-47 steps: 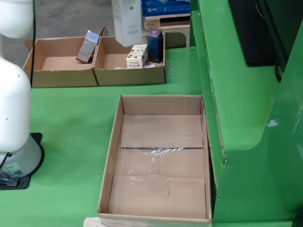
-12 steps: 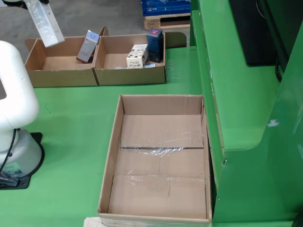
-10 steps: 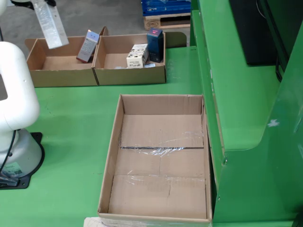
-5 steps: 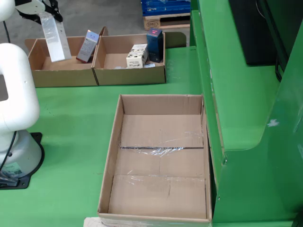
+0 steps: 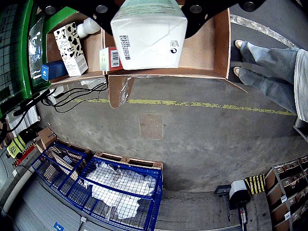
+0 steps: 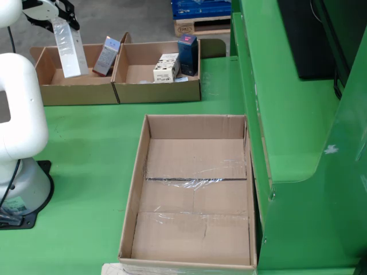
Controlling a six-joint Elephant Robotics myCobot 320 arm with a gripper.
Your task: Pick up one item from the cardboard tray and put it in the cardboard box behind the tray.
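In the fixed view my gripper (image 6: 56, 16) at the top left is shut on a tall white carton (image 6: 67, 47), which hangs tilted over the left cardboard tray (image 6: 74, 91). A grey box (image 6: 106, 55) leans in that tray. The right tray (image 6: 157, 91) holds a cow-pattern carton (image 6: 166, 66) and a blue box (image 6: 187, 48). A large empty cardboard box (image 6: 195, 200) lies nearer the camera. In the wrist view the carton (image 5: 149, 36) fills the top centre under the gripper (image 5: 149, 6), above a tray (image 5: 204, 53). The cow-pattern carton (image 5: 71, 48) stands to its left.
The arm's white base (image 6: 17, 183) stands at the left on the green table (image 6: 86, 149). A green machine frame (image 6: 298, 114) rises at the right. In the wrist view a person's legs (image 5: 269, 67), a blue wire cage (image 5: 110, 187) and black cables (image 5: 72, 96) are on the floor.
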